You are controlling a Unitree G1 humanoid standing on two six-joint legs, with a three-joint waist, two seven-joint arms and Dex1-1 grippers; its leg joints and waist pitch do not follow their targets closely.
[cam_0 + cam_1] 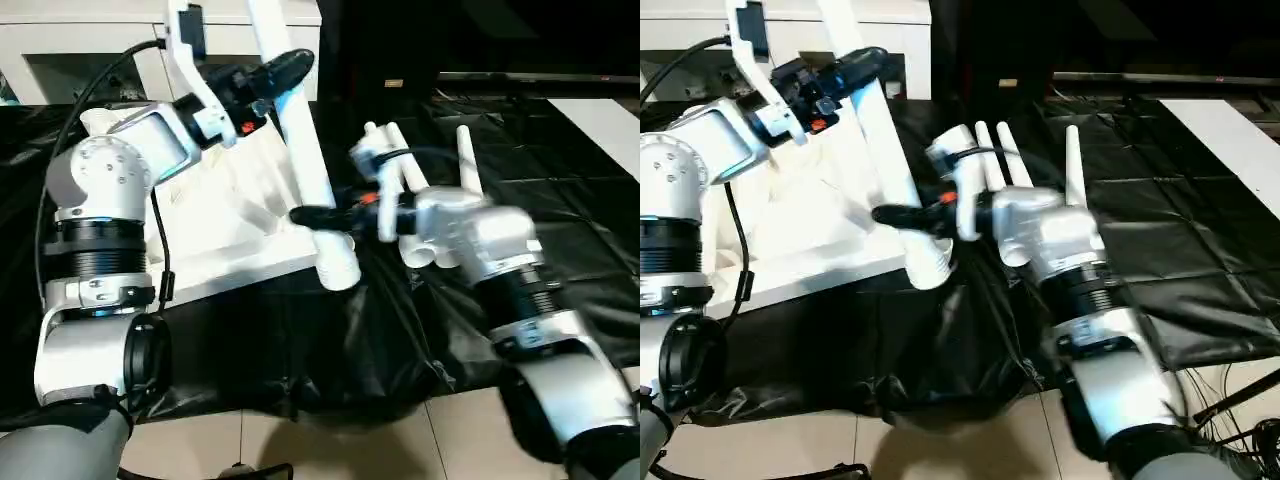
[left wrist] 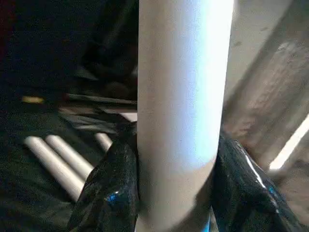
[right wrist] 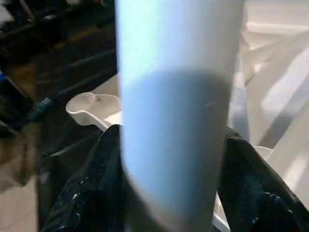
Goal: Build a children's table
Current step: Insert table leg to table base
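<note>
One leg (image 1: 300, 150) of the four is in hand, none visibly seated yet. Nearest, the right gripper (image 1: 318, 216) has its fingers around the leg's thick lower end, just above the corner of the white tabletop (image 1: 240, 225), which lies upside down on the black-sheeted table (image 1: 560, 200); whether that end has entered its socket I cannot tell. Higher up, the left gripper (image 1: 272, 75) clasps the same leg. Three spare legs (image 1: 415, 175) lie just beside the right forearm, crowding it. Farthest back stands a white cabinet (image 1: 90, 50).
</note>
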